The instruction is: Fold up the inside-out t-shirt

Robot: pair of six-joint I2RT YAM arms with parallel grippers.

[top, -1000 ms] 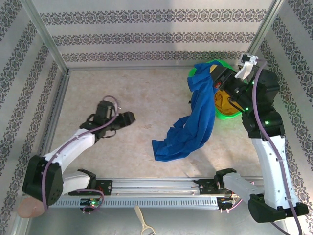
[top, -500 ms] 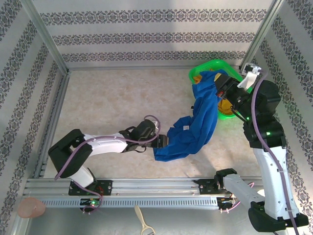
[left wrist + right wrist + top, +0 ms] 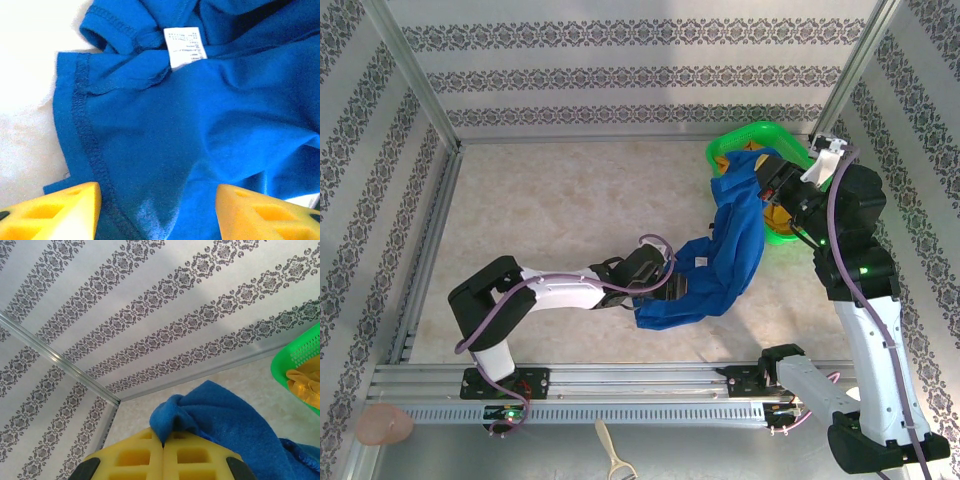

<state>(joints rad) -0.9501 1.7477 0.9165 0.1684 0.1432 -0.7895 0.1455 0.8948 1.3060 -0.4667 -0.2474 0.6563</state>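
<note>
Hanging crumpled, blue t-shirt shows stitched seams, white label.

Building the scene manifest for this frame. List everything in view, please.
Shirt: 1, blue, mid-right, one end lifted.
Label: 1, white, on shirt.
Basket: 1, green, far right.
Garment: 1, orange-yellow, in basket.
Tool: 1, cream, near edge, centre.
Lump: 1, pink, near-left corner.
Table: 1, beige.
Left fingers: 2, yellow, open over shirt hem.
Right fingers: 2, yellow, shut on shirt.
</note>
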